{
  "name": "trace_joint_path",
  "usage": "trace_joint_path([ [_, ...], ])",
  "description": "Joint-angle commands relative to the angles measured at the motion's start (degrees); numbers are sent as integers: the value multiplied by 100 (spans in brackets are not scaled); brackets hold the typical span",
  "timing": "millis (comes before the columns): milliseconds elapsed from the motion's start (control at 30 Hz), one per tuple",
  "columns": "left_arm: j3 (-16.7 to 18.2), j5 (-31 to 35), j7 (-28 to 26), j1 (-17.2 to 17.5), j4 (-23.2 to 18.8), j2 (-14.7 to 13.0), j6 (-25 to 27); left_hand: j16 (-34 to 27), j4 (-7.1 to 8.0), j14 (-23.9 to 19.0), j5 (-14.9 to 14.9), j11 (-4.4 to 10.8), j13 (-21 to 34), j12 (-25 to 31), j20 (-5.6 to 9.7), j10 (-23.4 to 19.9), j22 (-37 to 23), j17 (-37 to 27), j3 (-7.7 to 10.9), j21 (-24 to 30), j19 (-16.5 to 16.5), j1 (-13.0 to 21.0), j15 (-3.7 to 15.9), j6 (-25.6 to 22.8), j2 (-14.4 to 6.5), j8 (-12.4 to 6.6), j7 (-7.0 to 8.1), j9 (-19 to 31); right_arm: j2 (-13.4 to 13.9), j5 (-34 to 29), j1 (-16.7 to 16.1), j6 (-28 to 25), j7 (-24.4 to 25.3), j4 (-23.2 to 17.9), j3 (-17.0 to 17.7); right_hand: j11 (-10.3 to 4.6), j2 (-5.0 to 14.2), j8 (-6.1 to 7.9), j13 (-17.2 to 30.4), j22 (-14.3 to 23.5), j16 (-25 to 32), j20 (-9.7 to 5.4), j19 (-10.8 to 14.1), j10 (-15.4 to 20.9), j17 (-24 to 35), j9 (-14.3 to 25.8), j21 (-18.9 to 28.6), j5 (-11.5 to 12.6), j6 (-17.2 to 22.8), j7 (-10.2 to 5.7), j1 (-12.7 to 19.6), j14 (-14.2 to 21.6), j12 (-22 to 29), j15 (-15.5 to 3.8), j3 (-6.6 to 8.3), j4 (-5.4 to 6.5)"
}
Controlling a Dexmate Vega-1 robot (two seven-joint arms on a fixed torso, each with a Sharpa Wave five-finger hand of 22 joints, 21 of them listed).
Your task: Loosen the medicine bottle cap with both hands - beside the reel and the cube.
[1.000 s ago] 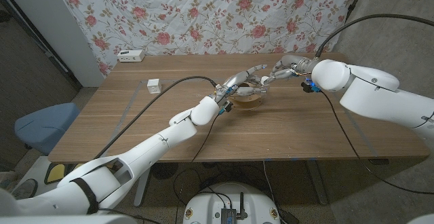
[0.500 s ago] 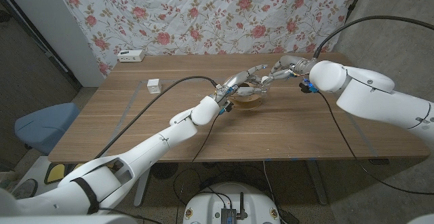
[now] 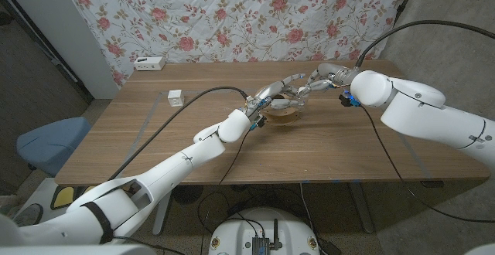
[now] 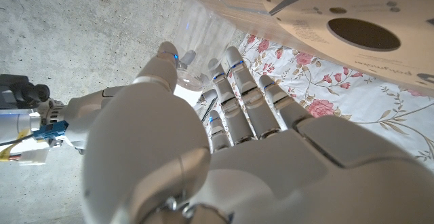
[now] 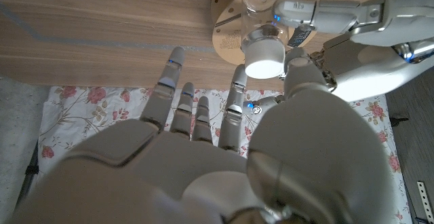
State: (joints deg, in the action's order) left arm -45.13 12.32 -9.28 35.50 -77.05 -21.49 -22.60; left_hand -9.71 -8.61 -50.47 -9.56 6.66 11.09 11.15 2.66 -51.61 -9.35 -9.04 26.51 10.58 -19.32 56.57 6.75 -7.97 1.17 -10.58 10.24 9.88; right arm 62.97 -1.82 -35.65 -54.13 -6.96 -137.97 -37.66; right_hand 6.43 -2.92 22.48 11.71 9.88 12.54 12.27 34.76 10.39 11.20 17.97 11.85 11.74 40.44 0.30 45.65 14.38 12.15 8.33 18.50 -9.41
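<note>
At the far middle of the bench [image 3: 155, 143], the clear medicine bottle [image 5: 268, 0] is held above the pale reel [image 3: 283, 113], its white cap [image 5: 264, 58] uppermost. The left hand [image 3: 277, 94] grasps the bottle's body. The right hand [image 3: 319, 81] reaches in from the right, fingers [image 5: 178, 95] spread and released, its thumb just beside the cap.

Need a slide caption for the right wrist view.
Left hand holds clear bottle over wooden reel; right hand reaches toward white cap.
</note>
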Motion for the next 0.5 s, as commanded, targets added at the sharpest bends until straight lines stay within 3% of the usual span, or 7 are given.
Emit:
trace_joint_path([
  [33,0,-8,-14,26,-22,-6,27,-30,-5,-59,-57,230,16,29,415,-254,-14,-19,43,-1,-13,39,470,9,-38,0,19,12,-60,-80,-16,3,46,21,-28,-20,16,82,14,-1,40,1,71,80,16,36,-7,-11,137,-21,86,65,31,-40,51,-4],
  [500,-19,-19,2,-23,68,30,-3,-25,6,-50,-55,222,16,28,408,-252,-14,-17,42,0,-13,24,456,-4,-37,-4,13,12,-122,-176,-104,28,199,58,-12,-109,35,274,8,-2,78,-4,199,264,24,70,-11,-14,517,-145,246,194,47,-161,95,-13],
])
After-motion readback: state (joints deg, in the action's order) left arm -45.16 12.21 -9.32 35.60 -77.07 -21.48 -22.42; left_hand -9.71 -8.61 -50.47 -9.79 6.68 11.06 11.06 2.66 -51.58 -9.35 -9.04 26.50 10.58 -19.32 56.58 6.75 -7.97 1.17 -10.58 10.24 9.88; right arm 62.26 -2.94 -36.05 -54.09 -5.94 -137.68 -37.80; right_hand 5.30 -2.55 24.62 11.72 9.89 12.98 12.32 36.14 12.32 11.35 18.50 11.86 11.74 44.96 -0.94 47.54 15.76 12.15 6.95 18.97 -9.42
